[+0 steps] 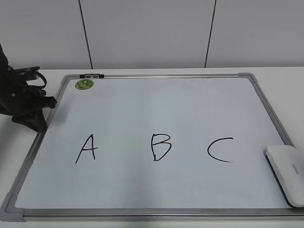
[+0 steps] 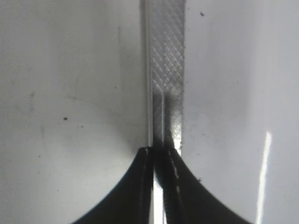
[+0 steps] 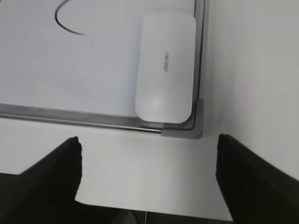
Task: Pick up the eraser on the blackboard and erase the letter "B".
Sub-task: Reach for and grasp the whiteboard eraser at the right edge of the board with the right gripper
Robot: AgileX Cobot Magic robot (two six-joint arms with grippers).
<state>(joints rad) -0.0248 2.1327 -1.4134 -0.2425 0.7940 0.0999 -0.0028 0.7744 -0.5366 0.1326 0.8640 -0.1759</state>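
The blackboard [image 1: 156, 104] is a white board with a grey frame, lying flat on the table. The black letter "B" [image 1: 160, 147] is in its middle, between "A" [image 1: 87, 148] and "C" [image 1: 221, 150]. The white eraser [image 1: 286, 173] lies at the board's near right corner; it also shows in the right wrist view [image 3: 165, 66] beside the grey corner piece. My right gripper [image 3: 147, 149] is open and empty over bare table just in front of that corner. My left gripper [image 2: 160, 151] is shut over the board's left frame [image 2: 166, 60].
A round green magnet [image 1: 84, 84] and a black clip [image 1: 91, 75] sit at the board's far left edge. The left arm [image 1: 21, 99] is at the board's left edge. A white wall stands behind the table.
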